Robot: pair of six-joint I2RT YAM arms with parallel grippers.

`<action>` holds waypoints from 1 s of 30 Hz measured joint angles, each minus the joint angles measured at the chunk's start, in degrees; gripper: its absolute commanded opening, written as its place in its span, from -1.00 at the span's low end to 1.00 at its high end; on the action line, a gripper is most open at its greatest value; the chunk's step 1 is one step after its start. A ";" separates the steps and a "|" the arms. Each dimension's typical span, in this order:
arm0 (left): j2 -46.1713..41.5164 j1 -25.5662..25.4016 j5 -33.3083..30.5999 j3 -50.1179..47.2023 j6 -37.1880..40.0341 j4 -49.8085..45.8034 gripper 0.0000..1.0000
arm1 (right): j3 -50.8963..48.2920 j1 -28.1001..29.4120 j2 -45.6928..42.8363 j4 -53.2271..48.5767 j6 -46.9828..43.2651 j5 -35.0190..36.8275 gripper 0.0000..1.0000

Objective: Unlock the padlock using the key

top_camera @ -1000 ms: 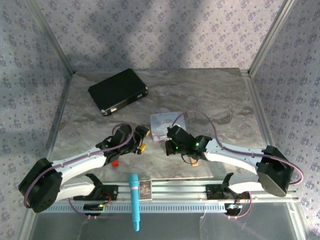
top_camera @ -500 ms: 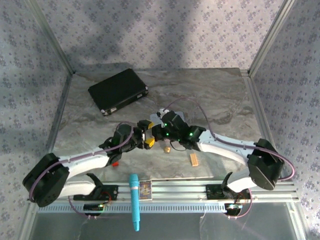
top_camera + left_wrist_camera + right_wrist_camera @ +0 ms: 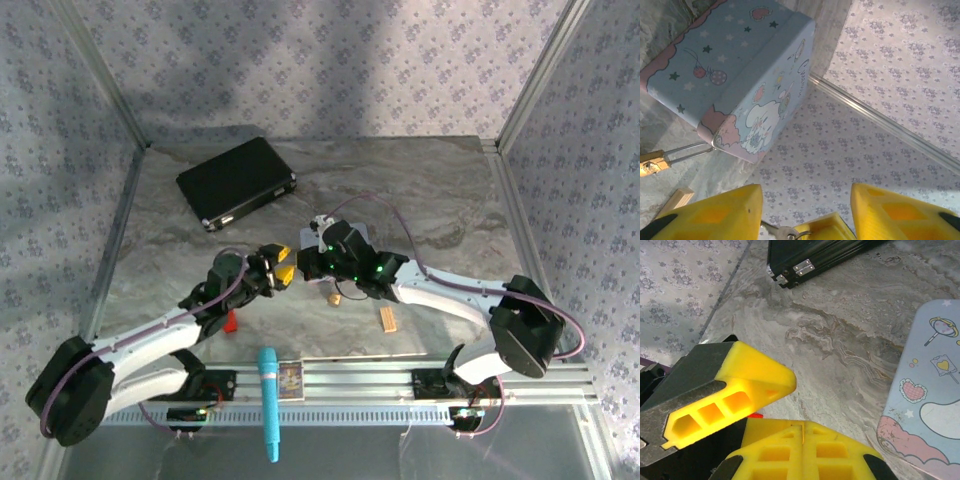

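The small silvery metal key [image 3: 782, 232] sits between the yellow fingers of the left gripper [image 3: 805, 192], sticking out from the tips of the right gripper [image 3: 802, 432]. The tiny brass-gold padlock [image 3: 335, 297] lies on the grey marbled table [image 3: 450, 200], closer to its near edge than its far one and about midway between its sides, just nearward of both grippers. Its thin shackle reaches the corner of the pastel-blue cartoon tin box [image 3: 740, 65].

The left arm stretches diagonally from the near-left corner. The right arm reaches leftward from the near-right corner, and the two meet tip to tip.

The left gripper's jaws stand partly apart around the key. The right gripper is clenched on it.
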 measured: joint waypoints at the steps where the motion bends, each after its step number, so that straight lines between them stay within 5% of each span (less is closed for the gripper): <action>1: -0.22 0.11 -0.02 -0.11 0.00 0.02 -0.01 | 0.00 0.02 0.00 0.17 0.13 -0.11 -1.00; 7: -0.35 1.18 0.46 -0.57 0.11 0.13 0.47 | 0.00 0.52 0.26 2.14 0.13 -0.63 -1.00; 22: -0.87 1.64 1.97 -0.63 -0.24 0.20 0.26 | 1.64 3.13 5.46 4.85 0.15 -1.49 -1.00; 30: -0.87 1.97 2.29 -1.14 -0.17 -0.02 0.49 | 1.75 2.82 5.46 5.73 0.09 -1.46 -1.00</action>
